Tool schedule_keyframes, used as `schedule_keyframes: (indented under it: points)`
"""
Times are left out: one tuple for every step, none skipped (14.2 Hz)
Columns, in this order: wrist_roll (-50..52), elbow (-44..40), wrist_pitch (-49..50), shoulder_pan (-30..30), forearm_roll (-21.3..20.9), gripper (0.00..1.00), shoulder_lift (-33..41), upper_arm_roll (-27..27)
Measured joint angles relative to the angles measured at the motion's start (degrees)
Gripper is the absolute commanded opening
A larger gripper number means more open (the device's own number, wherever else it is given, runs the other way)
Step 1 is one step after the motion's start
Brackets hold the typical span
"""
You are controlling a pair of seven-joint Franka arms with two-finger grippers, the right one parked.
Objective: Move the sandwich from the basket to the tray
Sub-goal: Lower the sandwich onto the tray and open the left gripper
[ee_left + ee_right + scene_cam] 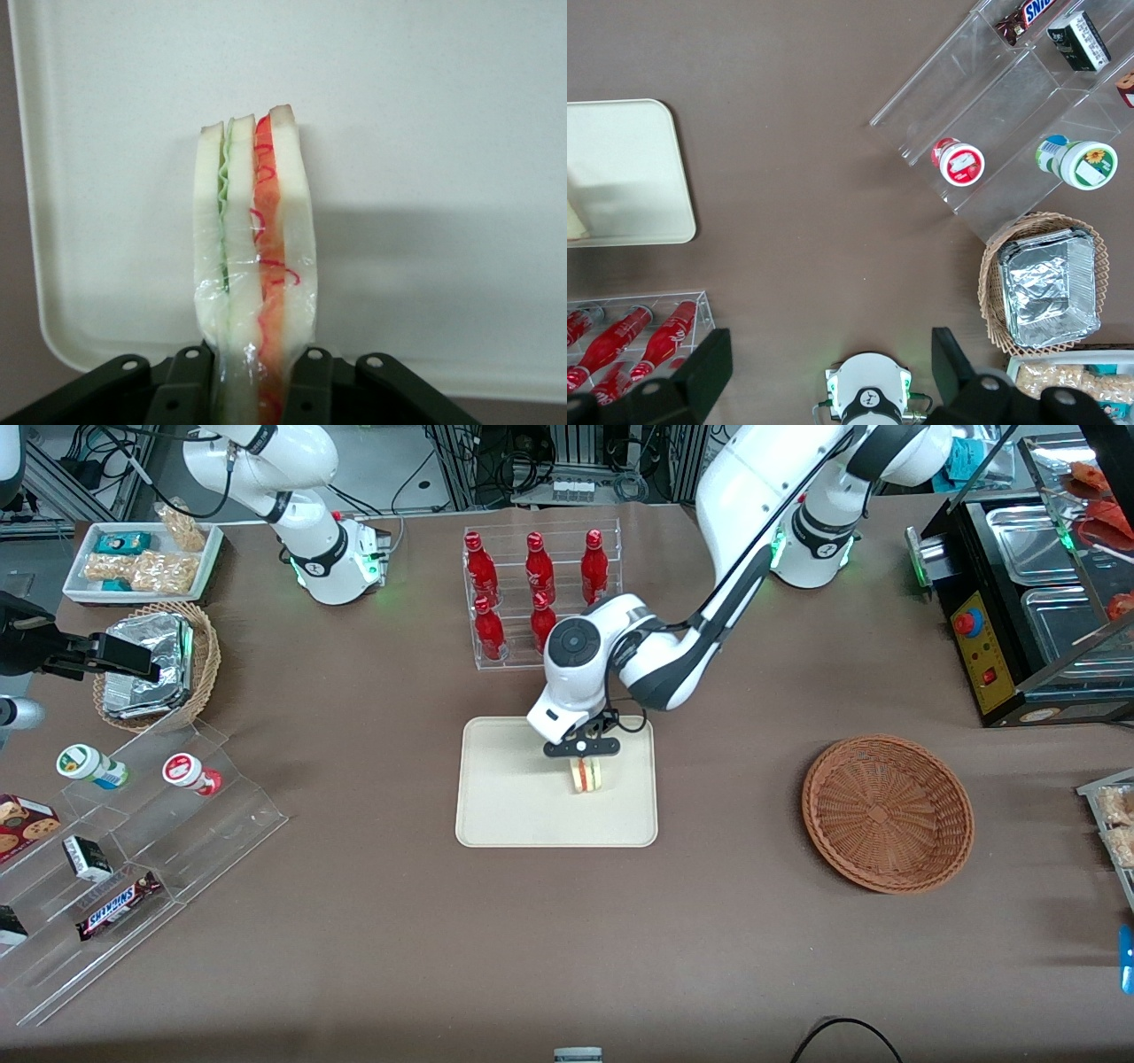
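The tool [584,758] grips the sandwich [586,776] on edge directly over the tray [505,797], layers vertical, apparently at release height.

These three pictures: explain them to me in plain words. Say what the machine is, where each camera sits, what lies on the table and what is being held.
The machine is a pair of white robot arms bolted to a brown table.

One picture looks at them from the front. One comes from a camera on the working arm's wrist, and one from the idle arm's wrist, looking straight down.

The working arm's gripper, over the cream tray, is shut on a wrapped triangular sandwich, held on edge by two black fingers. The sandwich's lower edge is at the tray's surface; whether it touches is unclear.

The reddish-brown wicker basket toward the working arm's end holds nothing.

Also there: a rack of red bottles, a tan basket of foil packets and clear steps of snacks.
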State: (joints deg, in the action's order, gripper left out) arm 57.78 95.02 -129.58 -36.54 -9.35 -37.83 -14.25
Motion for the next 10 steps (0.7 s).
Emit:
schedule_keyframes:
  points:
    - [0.3,-0.9,0.0,0.0,-0.2,0.46,-0.7,0.1]
    - [0.4,-1.4,0.0,0.0,-0.2,0.50,-0.9,0.3]
    - [0.6,-1.9,0.0,0.0,-0.2,0.55,-0.9,0.4]
    - [0.7,-2.7,0.0,0.0,-0.2,0.70,-0.9,0.4]
    - [0.9,-3.7,0.0,0.0,-0.2,0.95,-0.9,0.4]
    - [0.9,-4.5,0.1,0.0,-0.2,0.99,-0.9,0.4]
    - [0.9,-4.9,0.1,0.0,-0.2,1.00,-0.9,0.4]
    - [1.0,-5.2,0.1,0.0,-0.2,1.00,-0.9,0.4]
    - [1.1,-5.5,0.1,0.0,-0.2,1.00,-0.9,0.5]
    - [1.3,-6.0,0.3,0.1,-0.2,1.00,-0.7,0.6]
